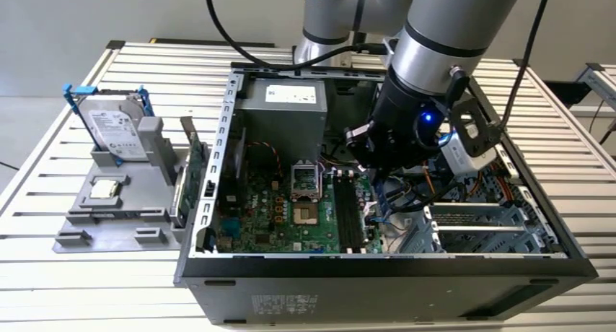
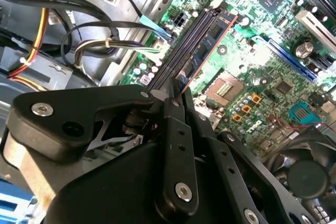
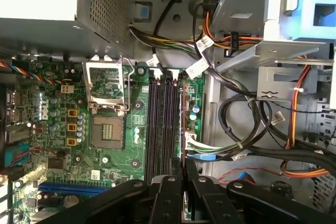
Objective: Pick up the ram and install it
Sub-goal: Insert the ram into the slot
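the slatted surface [image 1: 58, 289] carries an open computer case [image 1: 385, 274] with its green motherboard [image 1: 288, 216] exposed. the arm reaches down into the case. in the second wrist view the black fingers [image 2: 176, 129] are closed on the ram [image 2: 207, 45], which stands edge-on at the outermost of the black memory slots [image 3: 160, 124], beside the empty cpu socket [image 3: 107, 129].

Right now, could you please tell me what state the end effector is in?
End effector: closed on the ram, holding it edge-on over the black memory slots of the motherboard.
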Controlling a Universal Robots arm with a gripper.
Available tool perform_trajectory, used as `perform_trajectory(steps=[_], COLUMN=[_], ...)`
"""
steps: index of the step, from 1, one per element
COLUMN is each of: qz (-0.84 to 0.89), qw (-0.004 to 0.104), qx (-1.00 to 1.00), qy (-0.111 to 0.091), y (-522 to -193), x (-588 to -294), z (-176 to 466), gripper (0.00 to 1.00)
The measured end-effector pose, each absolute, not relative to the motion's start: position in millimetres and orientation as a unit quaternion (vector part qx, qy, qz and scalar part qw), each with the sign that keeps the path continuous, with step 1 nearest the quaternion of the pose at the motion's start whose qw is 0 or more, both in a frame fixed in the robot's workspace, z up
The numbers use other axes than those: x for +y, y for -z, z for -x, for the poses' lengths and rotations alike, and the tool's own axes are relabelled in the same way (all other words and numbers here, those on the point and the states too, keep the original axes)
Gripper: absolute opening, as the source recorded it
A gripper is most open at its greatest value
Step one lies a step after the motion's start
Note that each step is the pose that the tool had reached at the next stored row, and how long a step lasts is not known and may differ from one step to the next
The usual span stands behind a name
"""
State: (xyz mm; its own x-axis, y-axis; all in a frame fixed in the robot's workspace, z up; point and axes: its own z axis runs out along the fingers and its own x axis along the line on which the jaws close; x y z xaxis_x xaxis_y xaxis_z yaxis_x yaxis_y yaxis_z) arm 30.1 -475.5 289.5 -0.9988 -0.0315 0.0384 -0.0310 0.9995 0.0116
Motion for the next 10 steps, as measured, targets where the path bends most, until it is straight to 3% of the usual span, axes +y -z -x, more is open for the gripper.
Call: perform_trajectory(steps=[10], qz=[-0.016], qw=[0.017], qx=[-1.000], qy=[0.006], y=[-287.8], x=[-475.5], z=[-29.8], gripper=[0.00])
